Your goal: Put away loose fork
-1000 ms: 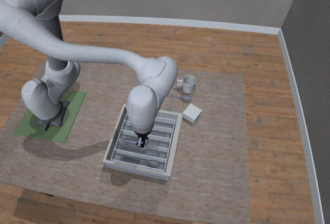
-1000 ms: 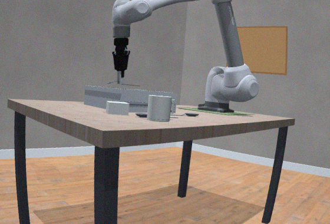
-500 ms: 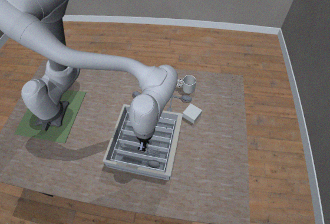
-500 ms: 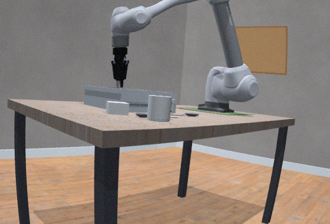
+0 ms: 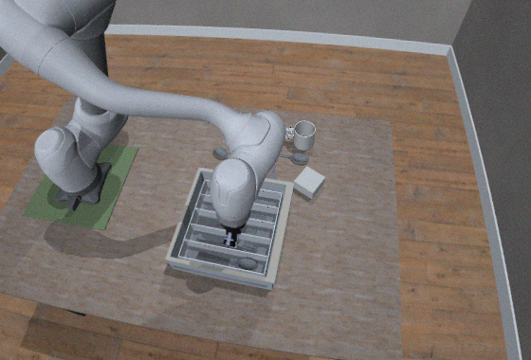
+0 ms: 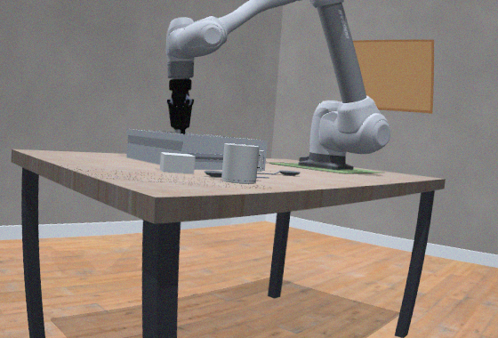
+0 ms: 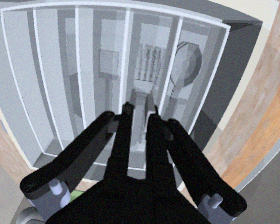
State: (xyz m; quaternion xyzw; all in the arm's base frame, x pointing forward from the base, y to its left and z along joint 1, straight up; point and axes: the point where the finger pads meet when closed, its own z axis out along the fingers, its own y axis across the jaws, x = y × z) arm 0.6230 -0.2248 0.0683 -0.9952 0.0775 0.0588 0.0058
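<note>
- The black two-finger gripper (image 7: 139,117) pointed straight down into the pale grey tray with thin white dividers (image 5: 272,265), and its tips sat level with the tray's top edge in the side view.
- The fingers were almost together and pinched the handle of the loose grey metal fork (image 7: 141,106).
- The fork lay low in the second slot from the tray's near end, and its prongs pointed away from the gripper in the wrist view.
- The other grey forks (image 7: 151,64) showed in that same slot, just past the held one; I could not count them.
- White dividers stood close on both sides of the fingers, so there was little room to move sideways.
- One dark grey spoon (image 5: 247,263) lay in the next slot, at the near end of the tray.
- One small white box (image 5: 309,182) sat on the wooden table top (image 6: 133,196), just beside the tray's far corner.
- Two more grey spoons lay behind the tray, one (image 5: 299,158) near the box and one (image 5: 220,153) half hidden by the arm.
- One white mug (image 5: 304,135) stood farthest away, past the spoons.
</note>
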